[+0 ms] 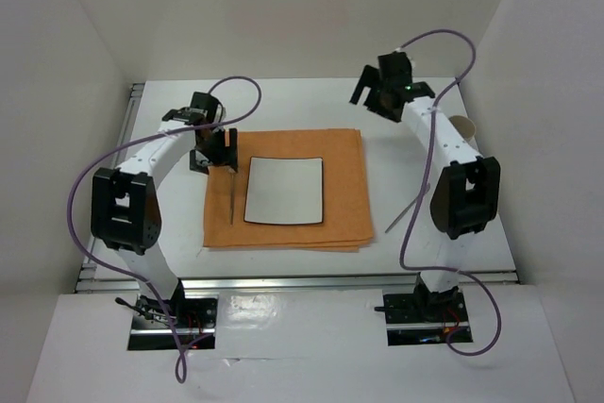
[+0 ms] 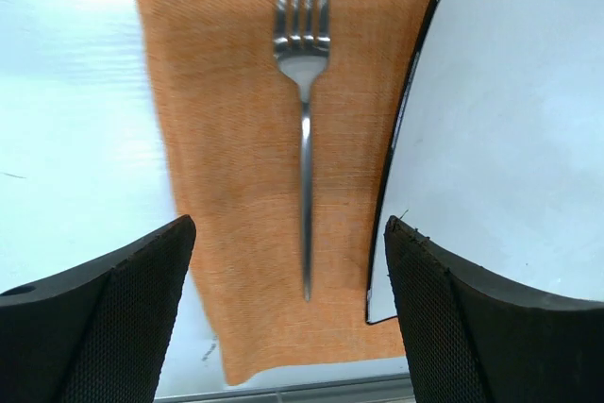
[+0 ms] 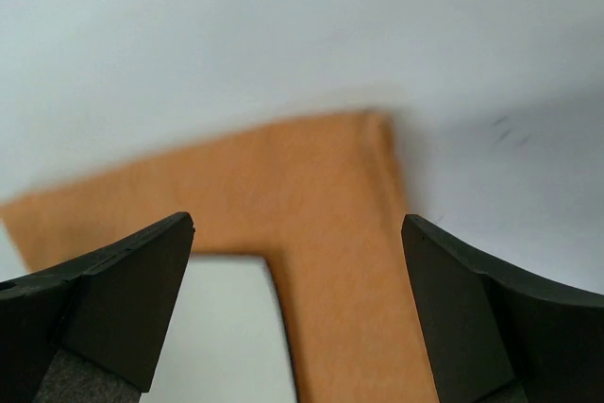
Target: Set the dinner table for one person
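Note:
An orange cloth placemat (image 1: 340, 195) lies in the middle of the white dinner table (image 1: 293, 106). A square white plate with a dark rim (image 1: 285, 191) sits on it. A metal fork (image 1: 232, 197) lies on the placemat left of the plate, tines toward the far edge; it also shows in the left wrist view (image 2: 304, 120) beside the plate (image 2: 500, 129). My left gripper (image 1: 209, 159) is open and empty above the fork's tine end. My right gripper (image 1: 376, 99) is open and empty, raised above the table past the placemat's far right corner (image 3: 377, 129).
A small round tan object (image 1: 462, 125) lies on the table at the right, partly hidden behind my right arm. White walls enclose the table on three sides. Purple cables loop from both arms.

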